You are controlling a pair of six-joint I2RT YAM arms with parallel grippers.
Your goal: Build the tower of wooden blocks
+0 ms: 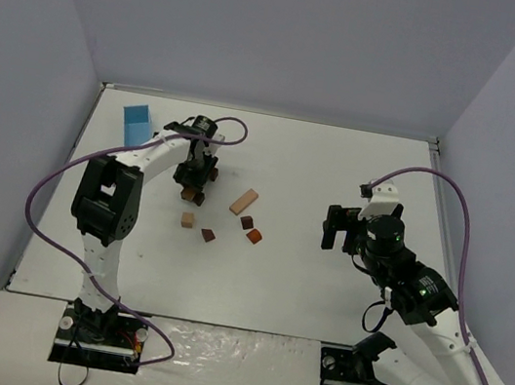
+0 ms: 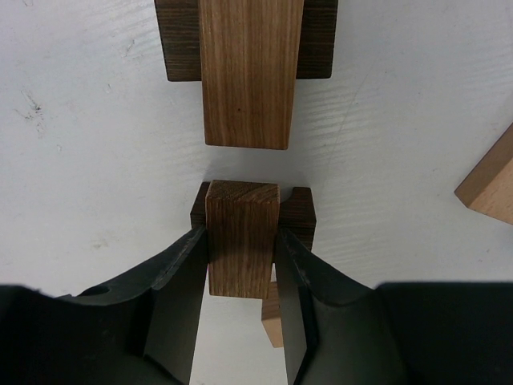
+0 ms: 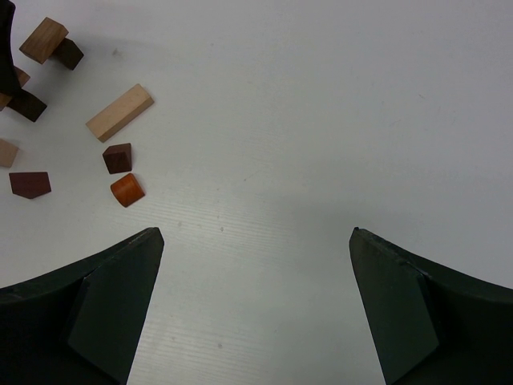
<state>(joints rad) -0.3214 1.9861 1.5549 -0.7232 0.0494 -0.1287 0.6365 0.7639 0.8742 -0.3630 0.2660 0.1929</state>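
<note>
My left gripper (image 2: 242, 241) is shut on an upright brown block (image 2: 240, 216) that stands over a dark brown block (image 2: 300, 210) on the table. Just beyond it a longer brown bar (image 2: 250, 72) lies across another dark brown block (image 2: 317, 40). From above, the left gripper (image 1: 193, 180) covers only part of this small stack. Loose wood blocks lie to its right: a tan bar (image 1: 244, 201), a dark brown piece (image 1: 247, 221), a reddish-orange piece (image 1: 254, 236), a tan cube (image 1: 187, 220) and a dark reddish piece (image 1: 208, 236). My right gripper (image 3: 256, 234) hangs open over bare table.
A light blue box (image 1: 137, 123) stands at the back left, close behind the left arm. The right gripper (image 1: 336, 227) sits well right of the blocks. Grey walls close in the table on three sides. A tan bar's end (image 2: 490, 186) shows at the right of the left wrist view.
</note>
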